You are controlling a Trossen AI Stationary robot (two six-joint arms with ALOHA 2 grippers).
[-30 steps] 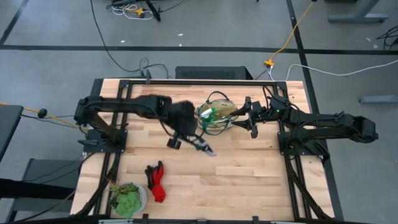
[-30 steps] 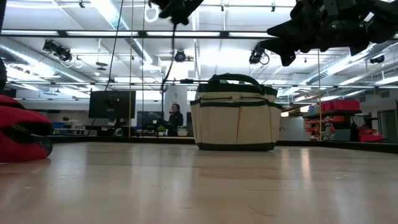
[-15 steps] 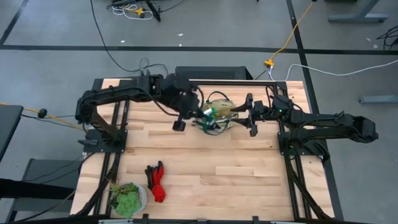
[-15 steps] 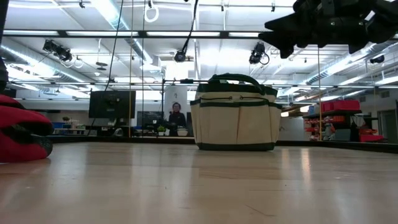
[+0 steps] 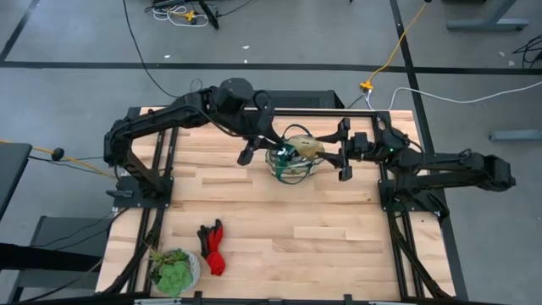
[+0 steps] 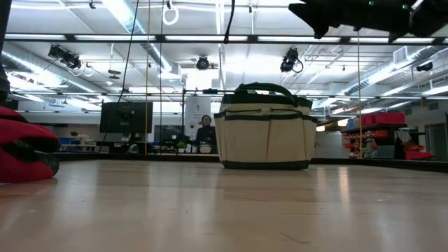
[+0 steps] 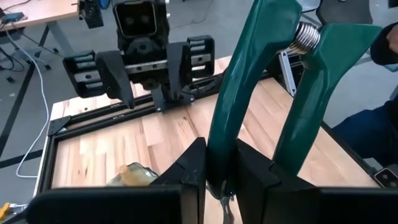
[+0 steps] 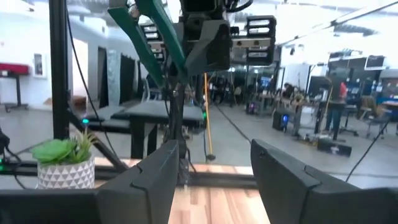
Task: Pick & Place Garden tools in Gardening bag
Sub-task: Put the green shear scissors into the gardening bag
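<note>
Swung over the gardening bag (image 5: pixel 295 158), left fingers (image 7: pixel 193 163) clamp pruning shears (image 7: pixel 267 81); right fingers (image 8: pixel 155 171) gape empty.

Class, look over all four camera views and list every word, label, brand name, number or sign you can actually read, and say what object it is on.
No readable text in any view.
Gardening bag: plain tan fabric with green trim, no label visible.
Pruning shears in the left gripper: plain green handles, no marking visible.
Plant pot: a triangle pattern only, no letters.
Screens and red shelving in the room behind: too small and blurred to read.
</note>
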